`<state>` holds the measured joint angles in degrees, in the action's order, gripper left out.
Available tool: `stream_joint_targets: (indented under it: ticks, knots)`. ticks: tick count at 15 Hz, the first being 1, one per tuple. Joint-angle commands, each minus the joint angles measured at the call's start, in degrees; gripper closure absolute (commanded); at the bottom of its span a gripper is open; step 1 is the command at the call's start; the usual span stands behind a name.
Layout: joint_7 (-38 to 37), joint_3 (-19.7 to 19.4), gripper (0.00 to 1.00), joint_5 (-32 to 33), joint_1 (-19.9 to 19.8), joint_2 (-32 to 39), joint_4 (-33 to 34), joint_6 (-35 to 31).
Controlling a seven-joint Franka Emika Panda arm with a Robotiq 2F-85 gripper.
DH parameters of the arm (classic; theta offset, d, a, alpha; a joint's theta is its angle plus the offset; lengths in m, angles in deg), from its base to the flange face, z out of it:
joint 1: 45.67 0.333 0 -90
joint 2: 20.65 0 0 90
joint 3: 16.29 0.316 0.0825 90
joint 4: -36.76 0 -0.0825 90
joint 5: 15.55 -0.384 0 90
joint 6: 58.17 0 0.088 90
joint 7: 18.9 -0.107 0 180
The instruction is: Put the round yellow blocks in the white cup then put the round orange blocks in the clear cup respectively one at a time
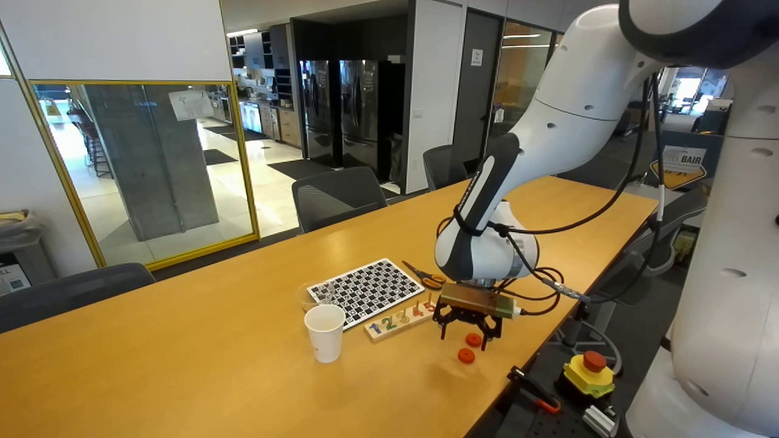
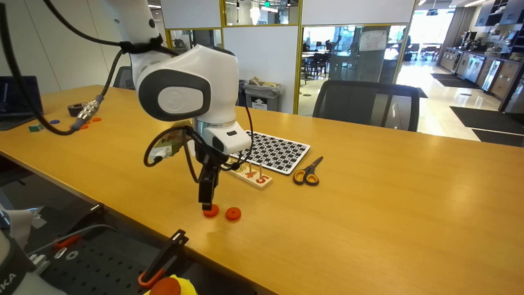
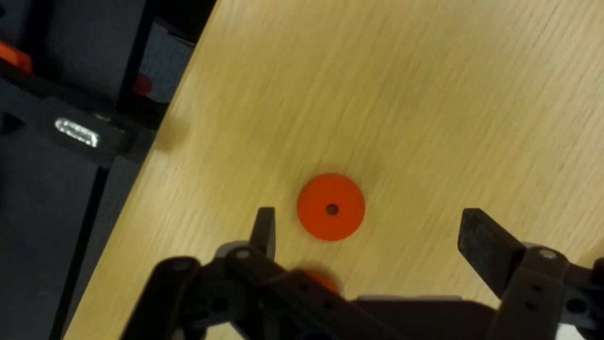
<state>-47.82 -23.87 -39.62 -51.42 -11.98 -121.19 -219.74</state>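
The hand (image 3: 369, 218) is spread wide with nothing in its grip, low over the surface (image 1: 182, 377), close to one long edge. In the wrist view a round orange block (image 3: 331, 189) appears between its tips, nearer one of them; a second round orange block (image 3: 325, 279) lies just beside it, not touching, partly covered by the hand. Farther in from that edge the white cup (image 1: 325, 334) stands upright. Just past it, toward the opposite long edge and by a corner of the checkered board (image 1: 371, 289), a faint see-through outline is probably the clear cup (image 1: 314, 293); what either cup holds cannot be told. No round yellow blocks show, so I take the white cup's share as done and the orange stage as in hand. At least these two blocks look left to go, one at a time, into the clear cup.
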Motion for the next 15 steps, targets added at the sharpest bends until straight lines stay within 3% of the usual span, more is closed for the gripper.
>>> stream_joint_targets:
  ticks: [1,15]
  knots:
    - [5.29,2.28,0.0,-5.92,-0.99,2.21,0.01,-1.91]
    - [5.19,2.85,0.0,-7.13,1.56,8.83,0.02,-11.81]
